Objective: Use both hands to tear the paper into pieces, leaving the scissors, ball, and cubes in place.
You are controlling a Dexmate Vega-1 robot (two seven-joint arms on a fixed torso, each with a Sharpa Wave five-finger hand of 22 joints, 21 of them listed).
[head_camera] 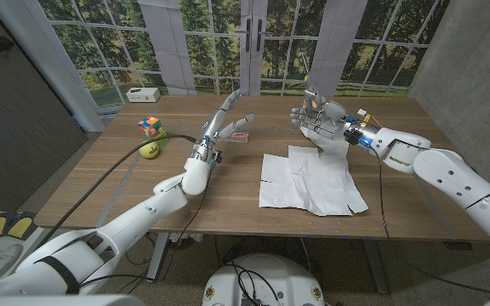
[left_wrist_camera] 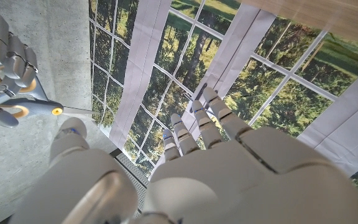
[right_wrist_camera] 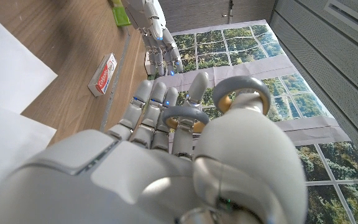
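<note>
Left robot hand point(head_camera: 228, 121) raised at upper centre of the head view, spread, holding nothing; right robot hand point(head_camera: 319, 119) lifted at upper right, loosely curled and apparently free of the paper point(head_camera: 309, 180) lying mid-frame on the counter point(head_camera: 126, 187). Cube point(head_camera: 150, 126) and ball point(head_camera: 150, 150) close together at left.

Left wrist view: spread fingers point(left_wrist_camera: 205, 119) against windows.

Right wrist view: curled fingers point(right_wrist_camera: 166, 115), paper at left edge. Best to lower both, pinch one edge close together, pull apart.
</note>
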